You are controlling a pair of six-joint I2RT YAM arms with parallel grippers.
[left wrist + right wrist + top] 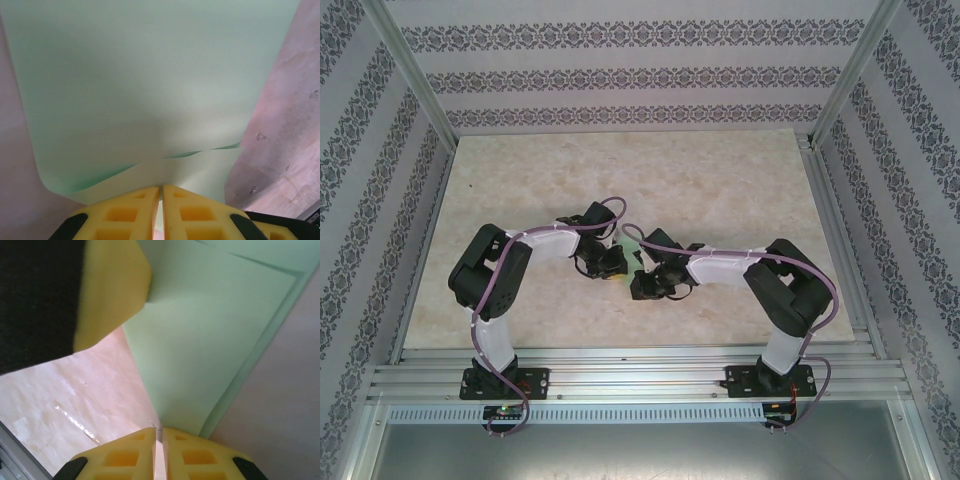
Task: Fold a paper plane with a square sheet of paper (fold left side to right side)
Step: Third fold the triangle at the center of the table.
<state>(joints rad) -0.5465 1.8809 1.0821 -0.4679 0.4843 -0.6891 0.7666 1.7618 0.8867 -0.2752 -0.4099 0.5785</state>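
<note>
1. Surface: table (pixel 720 180) with a pale, marbled beige top. Walls (pixel 620 80) on three sides are papered in grey patterned stripes. Aluminium rails (pixel 640 365) run along the near edge and carry both arm bases.
2. The paper (pixel 140 75), light green and matte, is near the middle of the table, slightly toward the near edge, between the two wrists. From above, small green slivers show between the black wrist housings; the rest is covered by them.
3. Left wrist view: the paper lies in two layers, and the upper layer's edge runs across just ahead of the fingers. Its far edges are cut off by the frame. I cannot tell whether it rests flat on the table or is lifted.
4. Left gripper (pixel 161 189): yellow fingers pressed together, clamped on the near edge of the paper.
5. Right gripper (pixel 161 431): fingers together, a thin slit between them. A corner of the paper tapers under the fingertips, mostly the right one, and is not visibly pinched.
6. Right wrist view, upper left: the left gripper's yellow finger (pixel 112 290) on its black body, blurred, touches the paper's edge.
7. Purple cables (pixel 610 205) loop over both wrists and add to the clutter above the paper.
</note>
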